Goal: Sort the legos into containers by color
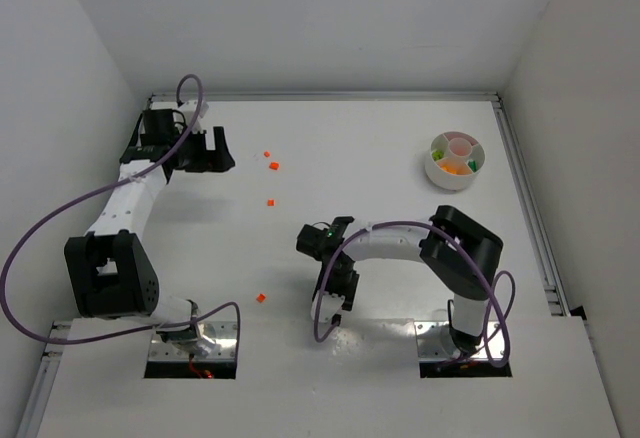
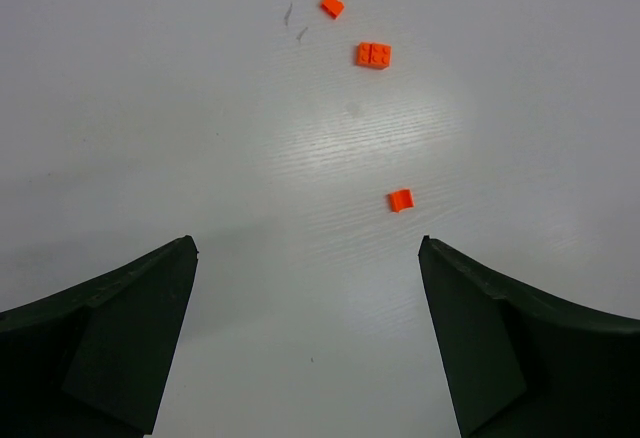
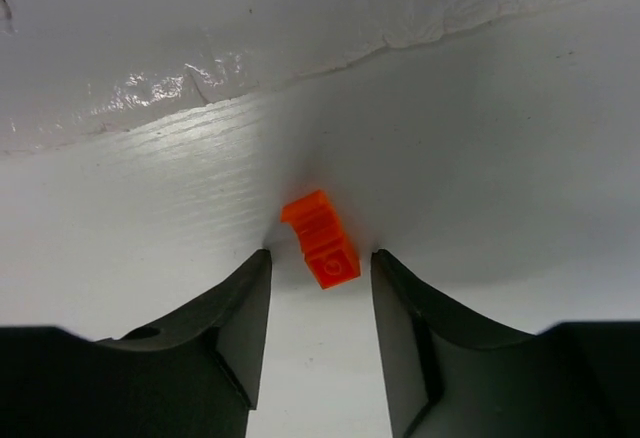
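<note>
The white desk (image 1: 380, 128) carries everything. The white-and-black left arm (image 1: 125, 203) reaches to the far left corner, and the left jaws stand wide with nothing between them. The white-and-black right arm (image 1: 400, 243) folds back toward the middle of the near edge. The right jaws point down at the desk and are drawn narrow.

The small round white divided dish (image 1: 457, 161) sits near the far right corner. A few yellow, green and orange pieces lie in its sections.

A tiny orange plastic brick (image 3: 322, 238) lies tilted between the tips of the right jaws. A gap shows on one side, so I judge it is not yet pinched. Three more orange bricks lie ahead of the left jaws, the nearest (image 2: 401, 200) just beyond them. Another (image 1: 261, 298) rests near the near edge.

The step in hand looks like the pick of an orange brick. Next, the right jaws need to close squarely so the tilted piece does not pivot out. Then comes a lift and a carry to the dish's orange section.
</note>
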Tool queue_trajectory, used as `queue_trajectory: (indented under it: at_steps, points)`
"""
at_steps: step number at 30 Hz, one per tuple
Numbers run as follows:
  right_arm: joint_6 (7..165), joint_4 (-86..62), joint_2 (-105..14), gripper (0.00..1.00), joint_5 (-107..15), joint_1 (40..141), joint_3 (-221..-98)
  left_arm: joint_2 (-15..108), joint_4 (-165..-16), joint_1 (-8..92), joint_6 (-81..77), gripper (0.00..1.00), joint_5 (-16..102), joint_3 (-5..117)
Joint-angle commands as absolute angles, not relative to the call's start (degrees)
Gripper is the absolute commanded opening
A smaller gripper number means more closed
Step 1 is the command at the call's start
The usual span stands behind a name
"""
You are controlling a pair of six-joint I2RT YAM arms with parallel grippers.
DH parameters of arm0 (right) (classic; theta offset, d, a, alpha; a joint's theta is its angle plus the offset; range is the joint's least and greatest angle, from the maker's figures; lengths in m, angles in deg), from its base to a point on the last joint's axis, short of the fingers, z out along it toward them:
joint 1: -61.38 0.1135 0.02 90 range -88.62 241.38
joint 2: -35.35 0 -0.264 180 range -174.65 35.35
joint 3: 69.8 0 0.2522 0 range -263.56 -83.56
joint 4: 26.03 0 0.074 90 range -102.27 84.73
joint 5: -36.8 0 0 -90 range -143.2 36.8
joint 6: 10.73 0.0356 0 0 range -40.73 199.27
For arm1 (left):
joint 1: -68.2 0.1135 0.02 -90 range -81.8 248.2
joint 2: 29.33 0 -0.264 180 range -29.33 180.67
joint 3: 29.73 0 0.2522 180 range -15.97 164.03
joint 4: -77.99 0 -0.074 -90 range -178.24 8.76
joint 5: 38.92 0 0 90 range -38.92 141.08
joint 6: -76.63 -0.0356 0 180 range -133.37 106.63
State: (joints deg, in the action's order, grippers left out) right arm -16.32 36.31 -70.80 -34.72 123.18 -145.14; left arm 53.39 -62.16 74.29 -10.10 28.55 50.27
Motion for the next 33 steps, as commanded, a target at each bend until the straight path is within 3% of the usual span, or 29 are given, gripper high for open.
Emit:
queue_trajectory:
  at_steps: [1, 10, 13, 18, 26, 33]
  points:
    - [-17.85, 35.99, -71.62, 0.43, -33.33, 123.96, -145.0, 51.44, -63.11, 75.49, -10.29, 1.0, 27.7, 50.21]
    - [-17.33, 34.85, -73.2, 0.24, -33.33, 123.96, -145.0, 52.58, -63.11, 76.02, -10.82, 1.0, 27.17, 49.69]
    - [-15.4, 34.32, -73.81, 0.13, -33.86, 123.96, -145.0, 53.11, -63.11, 76.03, -11.35, 1.0, 27.17, 49.69]
    - [-5.15, 34.32, -73.81, 0.0, -36.75, 122.12, -147.45, 54.17, -63.11, 76.03, -11.35, 1.0, 27.17, 51.35]
    - [12.01, 38.6, -69.78, 0.0, -40.1, 108.59, -156.85, 58.38, -65.22, 76.03, -10.82, 1.0, 25.42, 54.96]
    - [19.41, 45.81, -65.46, 0.0, -39.4, 88.05, -170.54, 61.02, -67.41, 76.03, -8.36, 1.0, 22.78, 55.75]
